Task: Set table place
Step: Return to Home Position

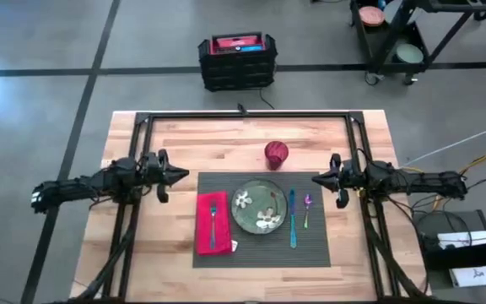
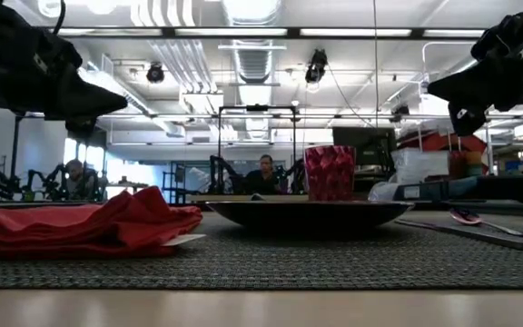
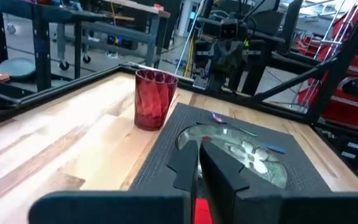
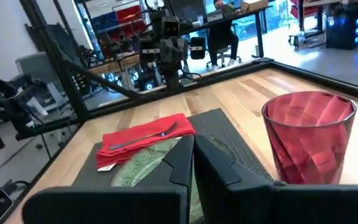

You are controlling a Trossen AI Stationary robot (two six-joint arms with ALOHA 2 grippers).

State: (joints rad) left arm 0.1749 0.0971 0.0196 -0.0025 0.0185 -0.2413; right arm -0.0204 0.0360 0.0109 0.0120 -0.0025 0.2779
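Placemat [image 1: 336,245], dark grey and ribbed, lies mid-counter [image 1: 226,143]. It carries a red napkin [image 1: 205,232] with a fork [image 1: 213,216], a green plate [image 1: 259,205], a blue knife [image 1: 292,219] and a spoon [image 1: 307,211]. A red cup [image 1: 277,154] stands just past its far edge. Left hand [image 1: 188,177] and right hand [image 1: 315,178] hover at either side, clenched and empty.

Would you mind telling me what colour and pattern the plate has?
The plate is green with pale flower shapes, clearest in the high view.

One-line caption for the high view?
Grey placemat with fork on red napkin, green plate, knife, spoon; red cup beyond it; left gripper and right gripper flank it, jaws shut.
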